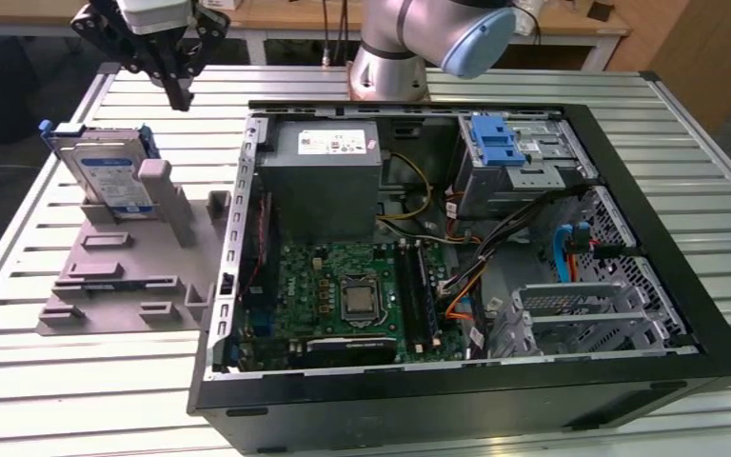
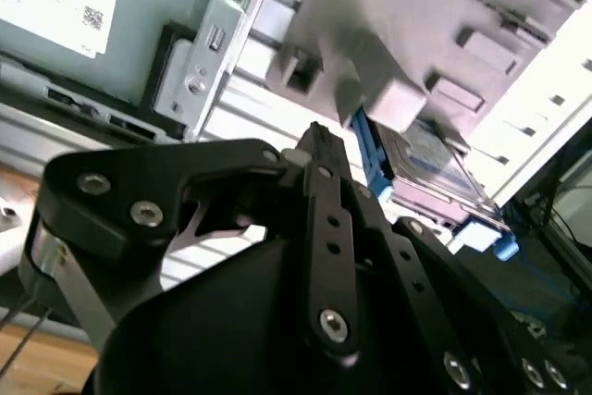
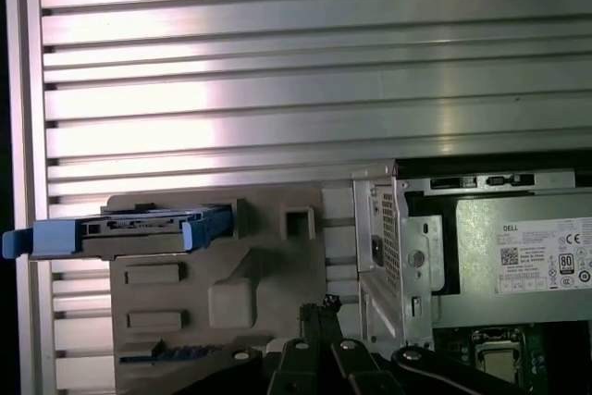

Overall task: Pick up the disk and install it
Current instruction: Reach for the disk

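Okay, exterior view first. My gripper (image 1: 180, 95) hangs over the slatted table (image 1: 23, 381) at the exterior view's left, fingers pinched together on nothing. The disk (image 1: 109, 176) stands on edge in the grey holder (image 1: 118, 276), beyond the gripper's reach for now and untouched. I judge the step as the approach to the pick. To do it well I'd spread the fingers before descending, line them across the disk's flat faces, and come straight down on the upper edge. A grey post (image 1: 159, 190) of the holder stands just beside one face, so room on that side looks tight. The computer case (image 1: 241, 238) wall is near the holder on the exterior view's right. The other side is bare table.

Second wrist view: the gripper (image 2: 314, 136) tips look closed and empty. The disk (image 2: 430, 168) sits past them, tucked against the holder (image 2: 444, 25), with its blue carrier edge showing. The gripper isn't centred over the disk, I'd say.

First wrist view: the disk (image 3: 139, 228) is seen edge-on, a thin blue-framed strip in the holder (image 3: 277, 265). The gripper (image 3: 321, 307) is offset toward the case (image 3: 379, 228). There's plenty of bare table (image 3: 277, 90) beyond the disk. The case side is where I'd watch for a clip.
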Motion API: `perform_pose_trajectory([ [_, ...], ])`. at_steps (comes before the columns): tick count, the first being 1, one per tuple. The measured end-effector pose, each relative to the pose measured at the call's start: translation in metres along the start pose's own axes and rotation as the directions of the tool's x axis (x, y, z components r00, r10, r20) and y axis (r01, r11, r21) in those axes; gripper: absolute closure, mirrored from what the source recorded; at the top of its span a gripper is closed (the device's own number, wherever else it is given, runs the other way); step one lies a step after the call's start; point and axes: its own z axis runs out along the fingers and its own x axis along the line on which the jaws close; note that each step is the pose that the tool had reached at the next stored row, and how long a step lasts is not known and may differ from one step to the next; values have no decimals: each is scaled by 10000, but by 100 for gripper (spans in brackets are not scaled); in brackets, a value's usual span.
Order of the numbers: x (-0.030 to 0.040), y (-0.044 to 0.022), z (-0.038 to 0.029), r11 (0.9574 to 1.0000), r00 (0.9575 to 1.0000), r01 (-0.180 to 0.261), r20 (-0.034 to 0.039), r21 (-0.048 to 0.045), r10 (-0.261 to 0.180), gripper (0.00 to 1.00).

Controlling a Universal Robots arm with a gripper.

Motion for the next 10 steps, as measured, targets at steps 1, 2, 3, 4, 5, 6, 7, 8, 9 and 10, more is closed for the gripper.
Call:
perform_pose_trajectory([
  [1, 33, 4, 1, 10000, 10000, 0, 1, -1, 0, 89],
  [2, 63, 13, 2, 10000, 10000, -2, 0, 0, 2, 89],
  [3, 79, 27, 3, 10000, 10000, -3, 1, -1, 3, 89],
  [4, 90, 32, 3, 10000, 10000, -1, 1, -1, 1, 89],
  [5, 103, 34, 4, 10000, 10000, -2, 0, 0, 2, 89],
  [6, 118, 39, 5, 10000, 10000, -1, 0, 0, 1, 89],
  [7, 140, 43, 5, 10000, 10000, -1, 0, 0, 1, 89],
  [8, 157, 45, 6, 10000, 10000, -1, 0, 0, 1, 89],
  [9, 178, 45, 7, 10000, 10000, -1, 0, 0, 1, 89],
  [10, 201, 46, 7, 10000, 10000, -2, 0, 0, 2, 89],
])
